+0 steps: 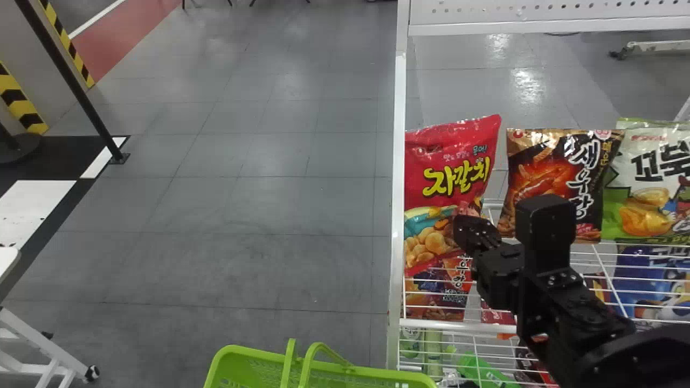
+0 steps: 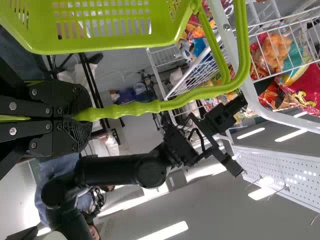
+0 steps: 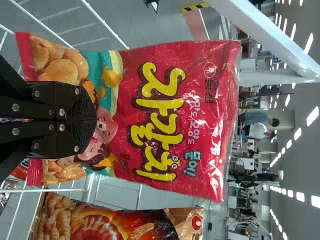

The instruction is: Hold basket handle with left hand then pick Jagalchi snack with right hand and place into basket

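The red Jagalchi snack bag stands slightly tilted at the left end of the wire shelf. Against its lower right front is my right gripper. In the right wrist view, the right gripper has its fingers together, pinching the front of the bag, whose bottom is partly hidden behind them. The green basket shows at the head view's bottom edge. In the left wrist view, my left gripper is shut on the ribbed grip of the basket's handle, beside the basket.
To the right of the red bag stand a black-and-brown snack bag and a green-and-white one. A white shelf post runs along the rack's left side. More snacks lie below the wire shelf. Grey floor stretches left of the rack.
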